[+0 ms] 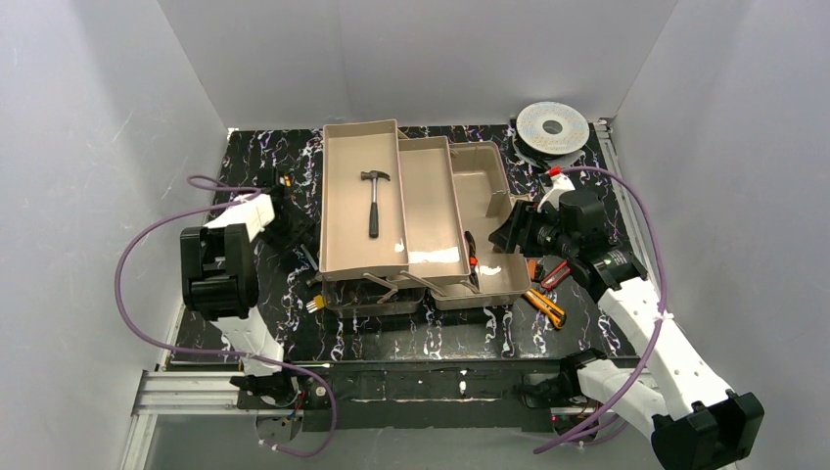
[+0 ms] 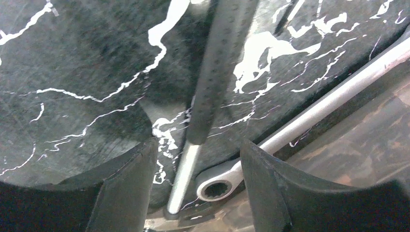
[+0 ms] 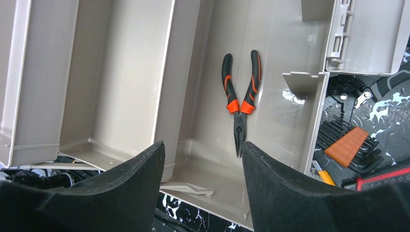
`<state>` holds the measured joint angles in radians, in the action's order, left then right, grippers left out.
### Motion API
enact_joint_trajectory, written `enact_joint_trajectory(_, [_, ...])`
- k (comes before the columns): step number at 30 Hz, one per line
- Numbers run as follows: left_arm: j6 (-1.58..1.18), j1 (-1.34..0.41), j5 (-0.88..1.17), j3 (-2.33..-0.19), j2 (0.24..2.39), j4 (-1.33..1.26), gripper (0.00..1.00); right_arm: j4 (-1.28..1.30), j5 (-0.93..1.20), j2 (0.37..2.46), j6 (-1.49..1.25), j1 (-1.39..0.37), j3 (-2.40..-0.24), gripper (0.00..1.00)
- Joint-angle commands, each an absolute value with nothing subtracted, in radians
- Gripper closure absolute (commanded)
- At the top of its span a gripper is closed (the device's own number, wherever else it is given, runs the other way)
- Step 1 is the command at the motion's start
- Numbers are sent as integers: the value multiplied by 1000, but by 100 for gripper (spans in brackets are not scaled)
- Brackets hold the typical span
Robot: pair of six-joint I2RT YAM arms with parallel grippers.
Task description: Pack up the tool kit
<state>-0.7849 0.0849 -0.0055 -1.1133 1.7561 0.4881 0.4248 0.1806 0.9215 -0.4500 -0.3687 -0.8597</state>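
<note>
Toolbox (image 1: 423,147) sits mid-way across the surface (image 1: 470,338), trays fanned open. The hammer (image 1: 373,201) and pliers (image 3: 240,99) are in, so it looks maybe halfway. Lying outside are the black-handled tool, wrench (image 2: 290,130) and yellow knife (image 1: 544,305). The left claw (image 2: 197,145) is apart, straddling the black-handled tool, and the right claw (image 3: 203,145) is apart over the pliers.

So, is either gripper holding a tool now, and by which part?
Neither holds anything. The left gripper stands open astride the black-handled tool on the mat; the right gripper hangs open above the pliers in the toolbox.
</note>
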Motion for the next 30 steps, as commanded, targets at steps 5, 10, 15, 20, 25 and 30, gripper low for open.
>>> enact_joint_trajectory(5, [-860,32,-221,-1279,1886,760,58,429,190,908,-439,-375,-913,33])
enact_joint_trajectory(10, [-915,32,-278,-1321,1941,870,67,425,189,908,-439,-375,-910,33])
enact_joint_trajectory(15, [-944,34,-219,-1244,1920,833,100,428,178,900,-436,-374,-900,33])
enact_joint_trajectory(20, [-986,38,-275,-1194,1786,864,100,433,170,899,-434,-374,-899,33])
enact_joint_trajectory(25, [-984,39,-464,-1242,1570,990,100,434,170,898,-431,-374,-897,33])
enact_joint_trajectory(30, [-941,39,-588,-1303,1371,1064,100,425,193,899,-431,-374,-896,33])
